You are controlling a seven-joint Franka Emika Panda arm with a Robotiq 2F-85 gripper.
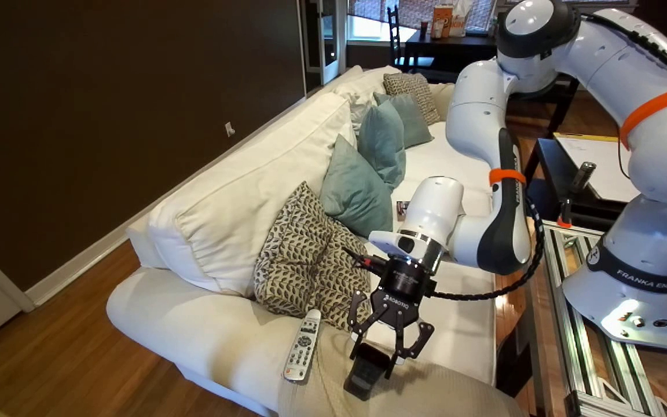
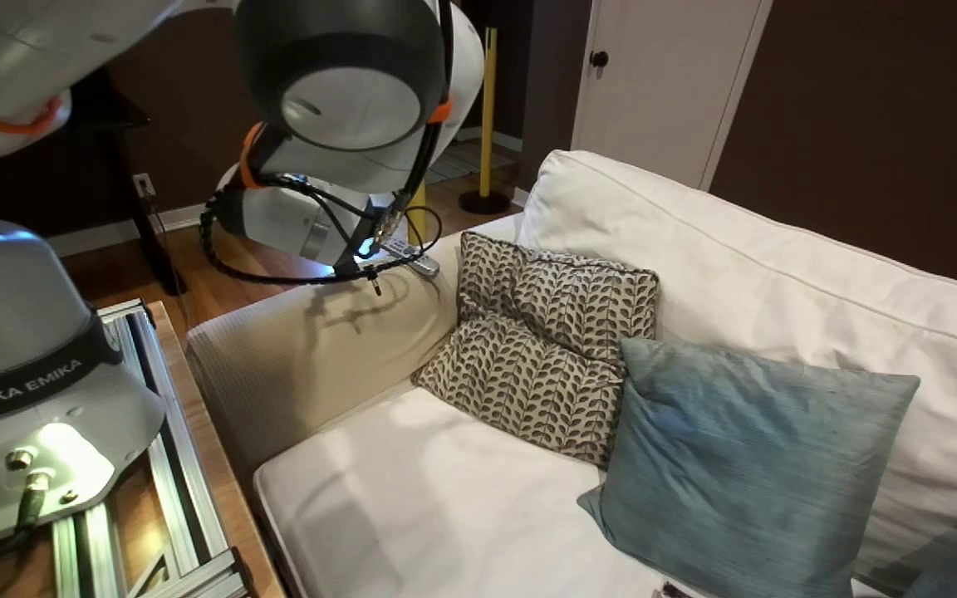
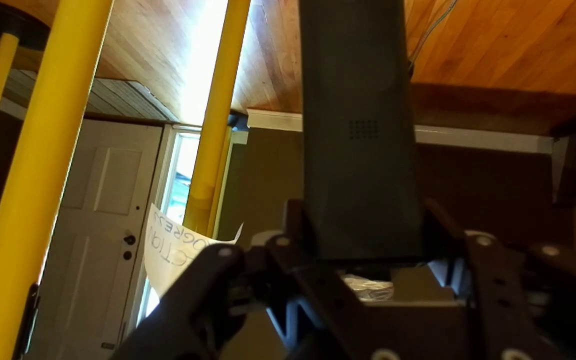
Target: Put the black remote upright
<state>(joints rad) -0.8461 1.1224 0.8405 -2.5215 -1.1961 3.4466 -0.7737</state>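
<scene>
Black remote (image 3: 360,150) pinched in the tool (image 1: 371,364), set-it-down step I'd say
Tool's clamped on both its sides; it points nearer level than floorward over the armrest (image 1: 449,392), can't tell if they're touching. Next I'd square it up, lower gently, let go. Armrest edge is rounded, grey remote (image 1: 303,347) near, more room over the seat (image 1: 462,324), patterned cushion (image 1: 310,260) behind.

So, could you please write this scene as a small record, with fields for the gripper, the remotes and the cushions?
gripper: closed on the black remote, near one end
black remote: over the sofa arm; whether it touches, I cannot tell
grey remote: lying on the sofa arm, buttons up
cushions: patterned cushion by the sofa arm, teal cushion beside it
task: black remote not yet released
</scene>
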